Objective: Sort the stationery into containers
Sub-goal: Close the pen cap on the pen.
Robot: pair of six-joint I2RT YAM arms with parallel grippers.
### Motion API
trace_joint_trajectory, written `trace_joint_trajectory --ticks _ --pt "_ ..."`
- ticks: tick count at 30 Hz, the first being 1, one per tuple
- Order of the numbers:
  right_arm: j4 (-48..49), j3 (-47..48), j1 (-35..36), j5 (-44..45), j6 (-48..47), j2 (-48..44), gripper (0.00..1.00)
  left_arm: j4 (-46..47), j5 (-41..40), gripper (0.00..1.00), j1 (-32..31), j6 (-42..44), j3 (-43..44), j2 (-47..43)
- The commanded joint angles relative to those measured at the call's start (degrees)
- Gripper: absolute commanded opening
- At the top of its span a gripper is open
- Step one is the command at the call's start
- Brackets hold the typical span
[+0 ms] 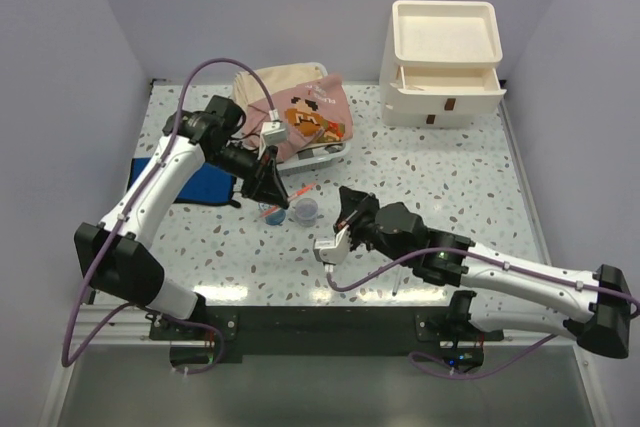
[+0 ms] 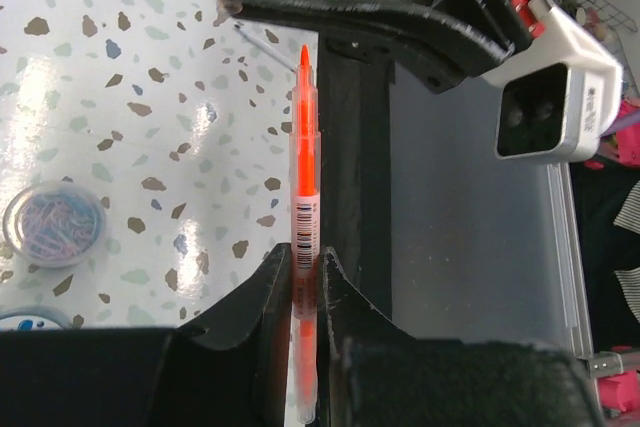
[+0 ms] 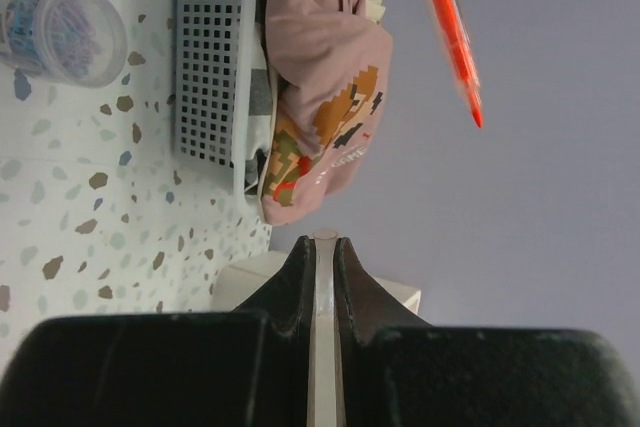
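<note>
Left wrist view: my left pincer [image 2: 305, 265] is clamped on the orange pen [image 2: 305, 177]. I have it low on the barrel, just under the barcode label, so most of its length stands out ahead of my fingers. The pen is up off the table [image 1: 450, 177], over the near-left middle. The clear cup of paper clips [image 2: 55, 222] sits below on my left.

My right pincer [image 3: 323, 247] is closed. A pale sliver shows between its fingers, and I cannot tell whether that is an item. That arm hangs right in front of the pen's tip, so I judge crowding to be the main risk.

The drawer unit [image 1: 445, 67] stands at the far right, well apart from me, with its upper drawer pulled open. To do this well, I think I should keep the squeeze firm, since a grip this low lets the pen pivot. I'd swing wide of the right arm and the basket of clothes [image 1: 300, 117]. Then I'd line the pen up lengthwise with the compartment and let go low inside it.
</note>
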Motion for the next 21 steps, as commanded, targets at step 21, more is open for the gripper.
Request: trace_joint_trajectory --ticks 21 --pt "12.2 -1.4 0.0 -2.9 -14.0 1.6 0.0 -0.2 6.1 0.0 -1.6 -5.0 -2.5 2.2"
